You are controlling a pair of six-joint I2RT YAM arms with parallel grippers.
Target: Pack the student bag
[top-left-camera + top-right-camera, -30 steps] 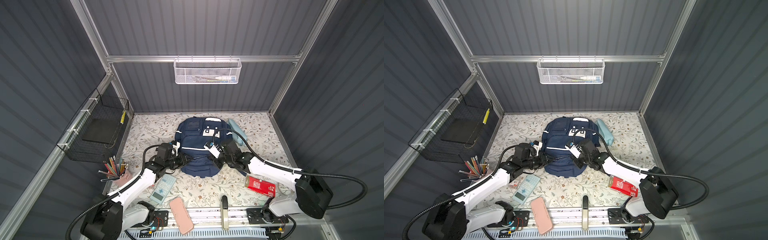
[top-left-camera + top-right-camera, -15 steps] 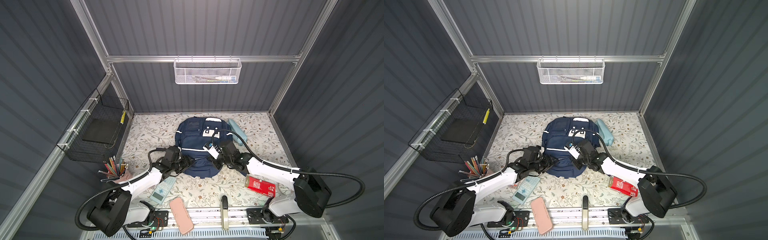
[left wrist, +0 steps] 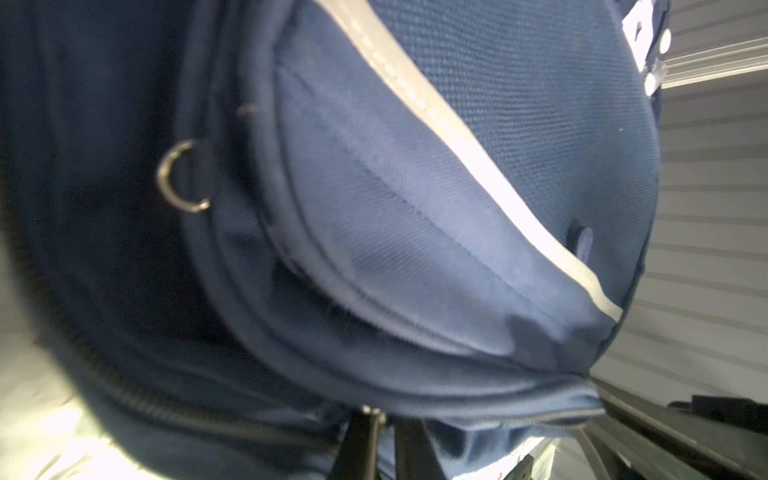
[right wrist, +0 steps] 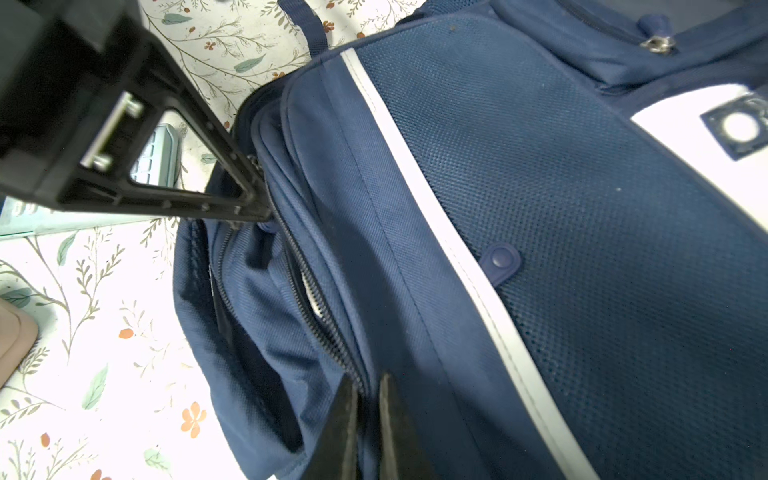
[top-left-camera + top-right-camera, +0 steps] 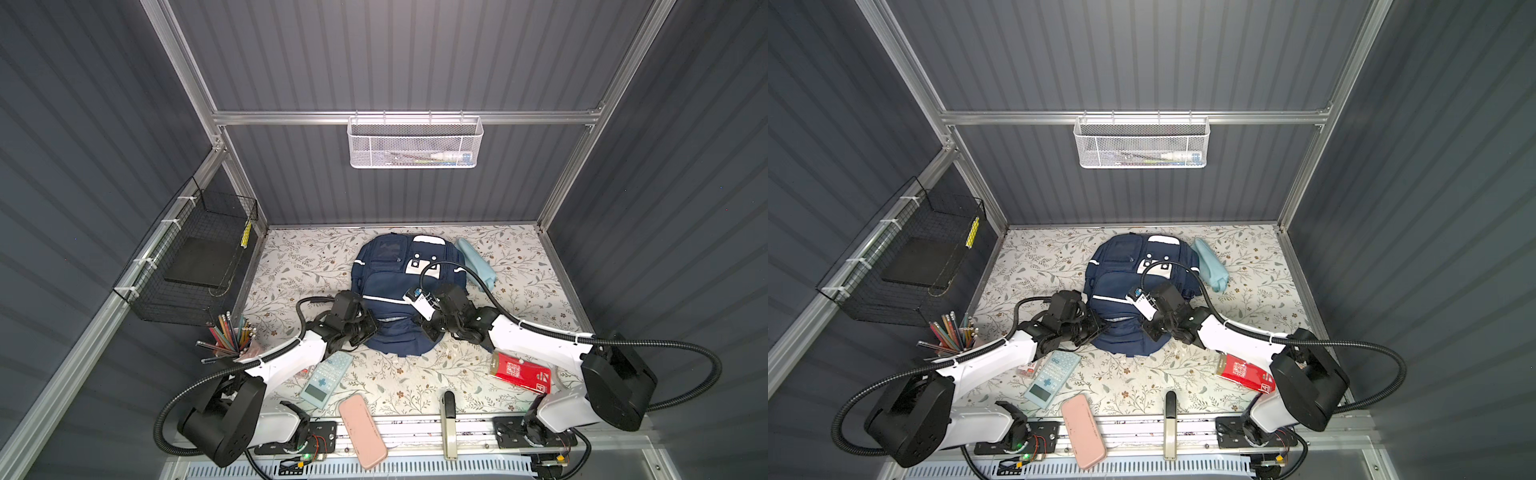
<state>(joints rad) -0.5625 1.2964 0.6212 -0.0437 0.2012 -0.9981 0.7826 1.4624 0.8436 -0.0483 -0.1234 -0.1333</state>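
Your student bag [image 5: 399,286] lies flat on the flowered table [image 5: 291,266]. It sits in the middle of both top views, a little toward the back wall.

Both of your grippers are on its lower front pocket. The left gripper [image 4: 255,208] is clenched at the end of the zip [image 4: 316,307], seemingly on the pull, though its own wrist view is too blurred to be sure. The right gripper [image 4: 369,388] is clamped on a fold of the bag's cloth further along that zip. Between them the zip gapes slightly, with something pale inside.

I judge you are early in the task. A pocket is being opened, nothing can be seen packed, and every loose thing lies outside the bag.

Your count, working outward from the one bag:
- One light blue pouch [image 5: 478,262], just beside the bag's upper right.
- One calculator [image 5: 328,378], lower left of the bag.
- One small red-and-white thing [image 5: 1029,368] beside the calculator, too small to name.
- One red pack [image 5: 521,372], at lower right.
- One pink case [image 5: 361,430], at the bottom edge.
- One black-and-cream tool [image 5: 448,419], perhaps a stapler, at bottom centre.
- One cup of pencils [image 5: 230,336], at the left; the pencils are too many to count.
- Two baskets: a white mesh basket [image 5: 415,145] on the back rail and a black wire basket [image 5: 187,291] on the left wall.
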